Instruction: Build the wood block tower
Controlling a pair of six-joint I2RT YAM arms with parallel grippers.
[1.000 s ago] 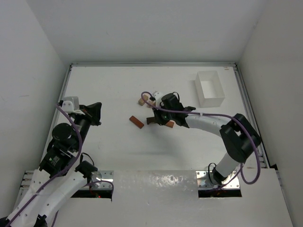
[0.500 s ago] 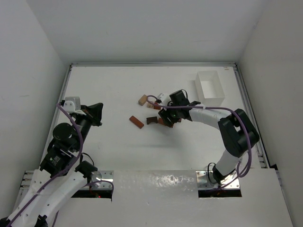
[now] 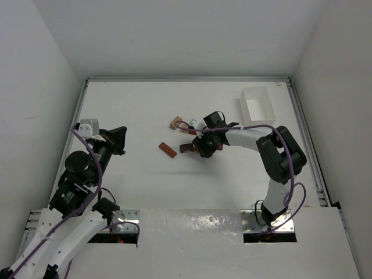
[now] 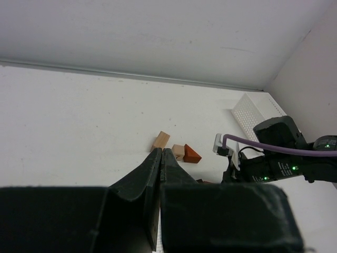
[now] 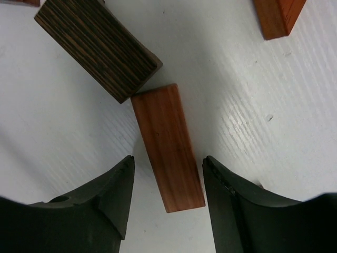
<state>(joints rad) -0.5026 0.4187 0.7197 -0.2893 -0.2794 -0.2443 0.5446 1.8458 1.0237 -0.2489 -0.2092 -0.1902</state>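
Note:
In the right wrist view a reddish-brown bar [image 5: 167,147] lies flat on the white table. My right gripper [image 5: 167,164] stands open astride its near end, with a gap on both sides. The bar's far end meets a corner of a dark brown striped block [image 5: 97,45]. Another reddish block [image 5: 276,16] lies at the upper right. From above, the right gripper [image 3: 204,148] points down over the cluster, beside a dark brown block [image 3: 187,147], a loose reddish bar [image 3: 167,149] and a tan block [image 3: 174,123]. My left gripper [image 3: 119,139] hangs shut and empty at the left.
A white box [image 3: 257,108] stands at the back right. In the left wrist view a tan block [image 4: 161,141], a tan cube [image 4: 179,151] and a reddish wedge [image 4: 192,154] lie past the shut fingertips. Walls close in the table on three sides.
My right gripper has opened and its wrist has turned over the cluster; the reddish-brown bar now lies free between the fingers. The left arm has not moved.

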